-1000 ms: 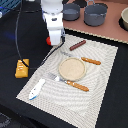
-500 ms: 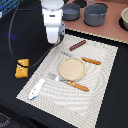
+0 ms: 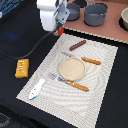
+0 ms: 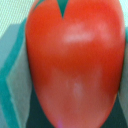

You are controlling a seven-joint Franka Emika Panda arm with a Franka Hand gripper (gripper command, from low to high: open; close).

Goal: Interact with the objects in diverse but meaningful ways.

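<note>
The pincer (image 3: 59,31), pinching the red tomato (image 4: 75,62), has risen since a second ago and now hangs above the placemat's (image 3: 100,80) far corner. The tomato is off the surface, apparently ready to be carried elsewhere.

Open black table (image 3: 20,30) stretches wide at the exterior view's left, only the orange-yellow block (image 3: 22,68) sitting there. On the placemat (image 3: 102,92) the middle is crowded: plate (image 3: 72,68), sausage stick (image 3: 77,45), fork (image 3: 70,82) and knife (image 3: 87,60) close around it. Grey pots (image 3: 95,14) block the far edge.
</note>
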